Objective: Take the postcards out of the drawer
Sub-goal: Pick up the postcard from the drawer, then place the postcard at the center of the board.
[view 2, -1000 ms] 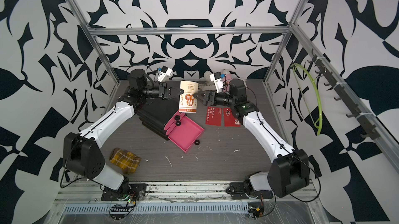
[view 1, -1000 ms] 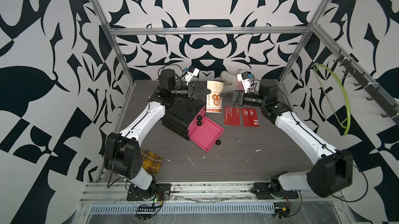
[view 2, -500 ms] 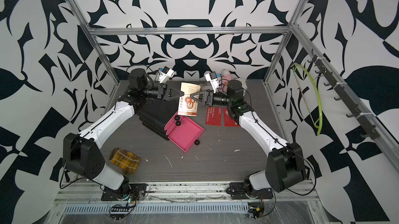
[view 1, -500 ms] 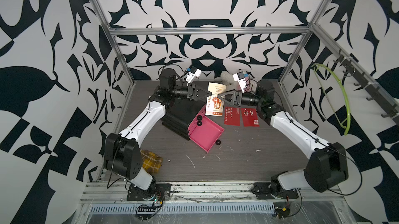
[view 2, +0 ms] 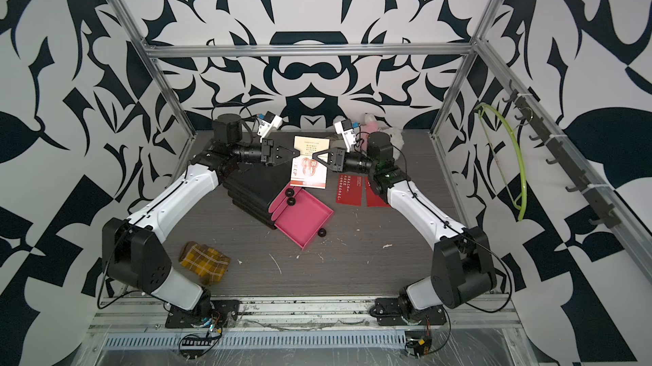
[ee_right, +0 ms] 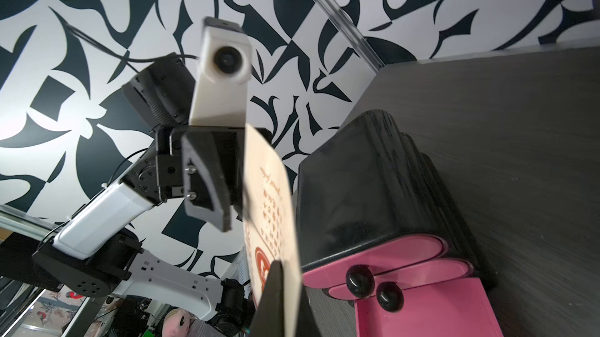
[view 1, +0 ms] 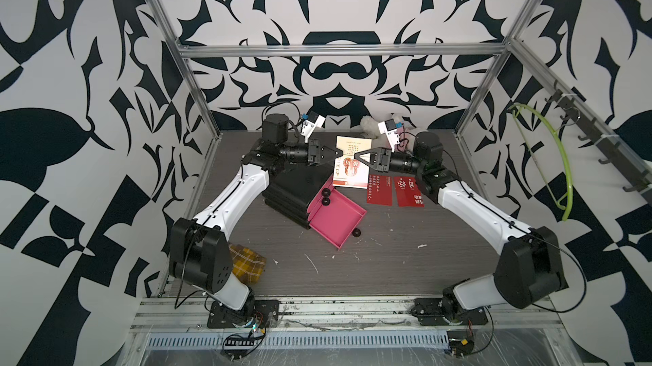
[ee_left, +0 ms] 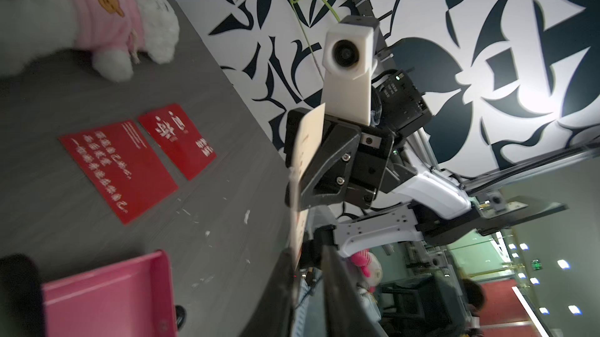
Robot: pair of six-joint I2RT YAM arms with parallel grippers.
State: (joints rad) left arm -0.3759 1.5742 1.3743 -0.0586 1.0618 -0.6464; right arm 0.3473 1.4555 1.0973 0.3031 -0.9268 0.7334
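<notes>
So the cream postcard [view 1: 351,175] is up in the air over the table [view 1: 388,258], standing roughly on end between both arms, right fingers [view 1: 357,154] pinched shut on one side edge, left fingers [view 1: 330,152] parted around the opposite edge, and two red postcards [view 1: 379,189] lying flat on the right arm's side.

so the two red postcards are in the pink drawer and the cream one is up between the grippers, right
No: the two red postcards lie on the table beside the pink drawer, as both top views show. The cream postcard is up between the left gripper and right gripper.
</notes>
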